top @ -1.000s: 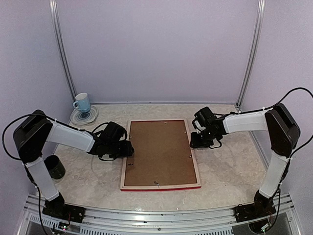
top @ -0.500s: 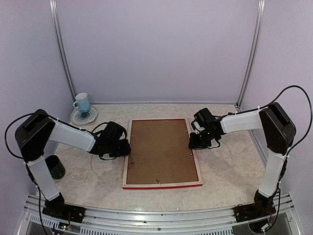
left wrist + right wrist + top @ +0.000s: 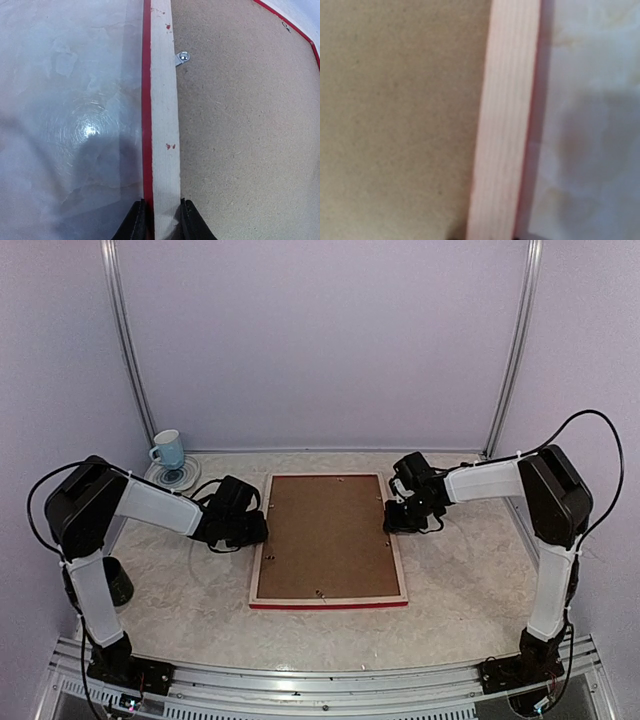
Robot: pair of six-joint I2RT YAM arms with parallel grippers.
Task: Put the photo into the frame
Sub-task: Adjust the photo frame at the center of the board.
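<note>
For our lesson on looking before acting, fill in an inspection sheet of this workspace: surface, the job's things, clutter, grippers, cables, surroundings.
Surface: pale marbled table, some glare.
Job's things: frame lies back up with a brown backing board in it; photo not seen.
Clutter: blue mug on a saucer, far left corner; dark cup, near left.
Grippers: left gripper shut on the frame's left bar; right gripper at the right bar, grip unclear.
Cables: left arm's cable and right arm's cable loop in the air.
Surroundings: lilac walls, metal uprights, rail at the near edge.
</note>
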